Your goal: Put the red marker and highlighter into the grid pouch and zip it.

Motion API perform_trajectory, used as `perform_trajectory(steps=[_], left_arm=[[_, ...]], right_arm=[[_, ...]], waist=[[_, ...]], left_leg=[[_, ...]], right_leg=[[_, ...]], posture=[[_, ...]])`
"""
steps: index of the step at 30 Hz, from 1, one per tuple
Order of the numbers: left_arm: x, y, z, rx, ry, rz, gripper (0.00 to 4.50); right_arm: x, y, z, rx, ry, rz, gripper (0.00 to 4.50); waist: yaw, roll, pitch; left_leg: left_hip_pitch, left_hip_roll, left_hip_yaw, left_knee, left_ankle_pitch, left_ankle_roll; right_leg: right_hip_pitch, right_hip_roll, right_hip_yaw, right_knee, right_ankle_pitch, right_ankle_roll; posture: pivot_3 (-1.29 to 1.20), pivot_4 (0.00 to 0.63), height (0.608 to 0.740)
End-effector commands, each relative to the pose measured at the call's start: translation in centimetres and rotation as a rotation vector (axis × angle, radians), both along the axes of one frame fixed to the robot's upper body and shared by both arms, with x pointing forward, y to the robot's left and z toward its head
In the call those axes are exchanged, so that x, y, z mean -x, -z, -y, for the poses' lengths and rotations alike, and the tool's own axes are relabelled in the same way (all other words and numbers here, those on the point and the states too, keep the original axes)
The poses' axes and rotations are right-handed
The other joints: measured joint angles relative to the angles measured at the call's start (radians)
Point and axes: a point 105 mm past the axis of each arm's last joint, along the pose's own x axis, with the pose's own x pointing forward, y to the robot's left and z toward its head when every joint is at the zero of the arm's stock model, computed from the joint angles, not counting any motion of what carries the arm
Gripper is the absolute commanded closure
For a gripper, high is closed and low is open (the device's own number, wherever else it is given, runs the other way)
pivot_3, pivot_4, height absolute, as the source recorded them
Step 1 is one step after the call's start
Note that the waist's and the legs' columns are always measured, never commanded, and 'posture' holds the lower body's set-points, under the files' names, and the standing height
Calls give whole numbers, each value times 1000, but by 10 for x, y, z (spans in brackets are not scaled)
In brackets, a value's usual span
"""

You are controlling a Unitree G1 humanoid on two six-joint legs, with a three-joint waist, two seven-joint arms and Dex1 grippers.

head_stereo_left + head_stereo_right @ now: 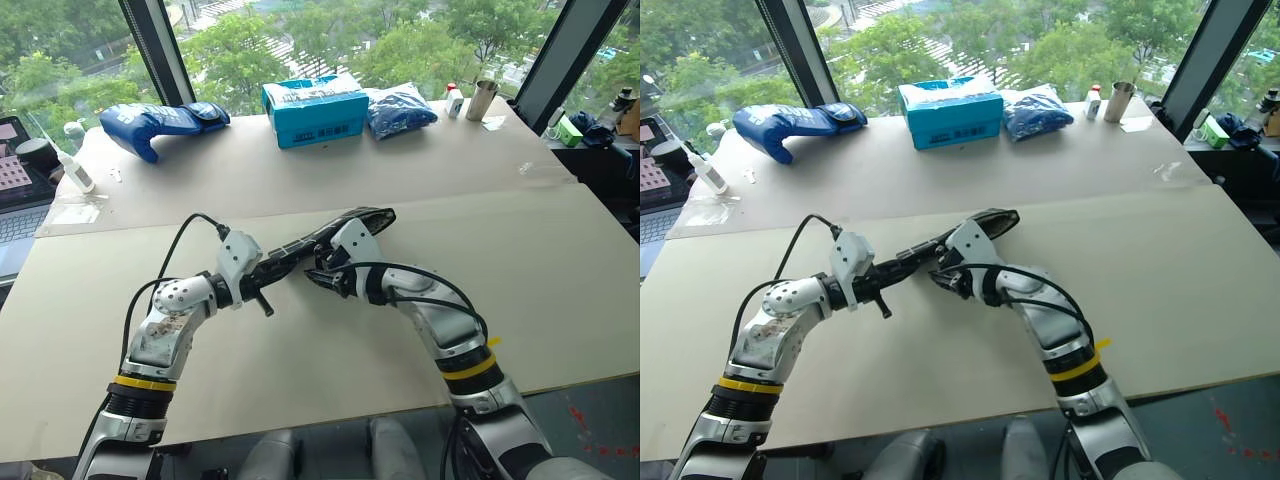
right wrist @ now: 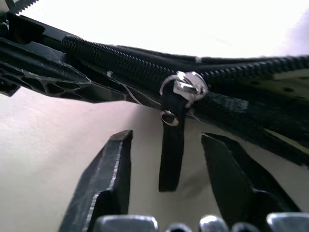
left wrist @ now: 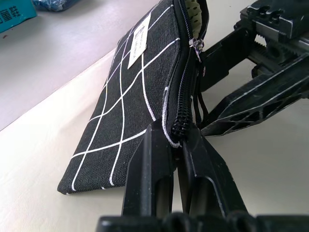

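Now, grid pouch [image 3: 130, 92] clamped in left fingers [image 3: 145, 179] — zipper strap [image 2: 171, 150] between parted right fingers [image 2: 108, 179].

The grid pouch [image 3: 135, 96] hides its contents (just a pale green sliver shows at the open end); the label's [image 3: 139, 41] print is unreadable.

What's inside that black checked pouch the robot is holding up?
Through the unzipped end of the grid pouch, a sliver of pale lime green shows, the pouch's dotted lining. The fabric hides everything else inside, so no red marker can be made out.
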Motion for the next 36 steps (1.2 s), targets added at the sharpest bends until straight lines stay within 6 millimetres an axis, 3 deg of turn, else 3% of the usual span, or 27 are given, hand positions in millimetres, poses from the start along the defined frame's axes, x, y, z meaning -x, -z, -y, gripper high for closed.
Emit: perform_trajectory(steps=[1, 4, 12, 16, 20, 25, 30, 36], left_arm=[[2, -12, 2, -2, 10, 52, 4500], [2, -11, 2, -1, 8, 51, 4500], [1, -11, 2, 0, 5, 51, 4500], [2, -11, 3, -2, 8, 52, 4500], [3, -9, 3, -2, 7, 49, 4500], [3, -8, 6, -1, 17, 48, 4500], [3, -9, 5, -1, 19, 50, 4500], [3, -10, 4, -7, 21, 54, 4500]], right_arm=[[2, -13, -4, -13, -28, 41, 3580], [4, -14, -3, -20, -38, 44, 4441], [2, -20, 4, -5, -21, 60, 4441], [8, -13, 25, 135, -59, 89, 4441], [-9, -12, 99, 376, 51, 163, 4441], [-22, -32, 143, 477, 128, 245, 4441], [-32, -38, 177, 488, 231, 225, 4441], [-28, -32, 166, 424, 193, 197, 2688]], waist=[[0, 0, 0], [-1, 0, 0], [-1, 0, 0], [3, 0, 0], [9, 0, 0], [0, 0, 0], [2, 0, 0], [5, 0, 0]], left_leg=[[0, 0, 0, 0, 0, 0], [0, 0, 0, 0, 0, 0], [0, 0, 0, 0, 0, 0], [0, 0, 0, 0, 0, 0], [-1, -1, 1, 0, 0, 1], [0, 0, 7, 0, 0, 1], [0, 0, 7, 0, 0, 1], [-1, 0, 7, 0, -1, 1]], right_leg=[[0, 0, 0, 0, 0, 0], [0, 0, 0, 0, 0, 0], [0, 0, 0, 0, 0, 0], [0, 0, 0, 0, 0, 0], [1, 0, -1, -1, 0, 0], [0, 0, -1, -2, 0, 0], [0, 0, -1, -2, 0, 0], [1, 0, -1, -2, 0, 0]], posture=[[0, 150, 740], [0, 150, 740], [0, 150, 740], [0, 150, 740], [0, 150, 740], [0, 150, 740], [0, 150, 740], [0, 150, 740]])
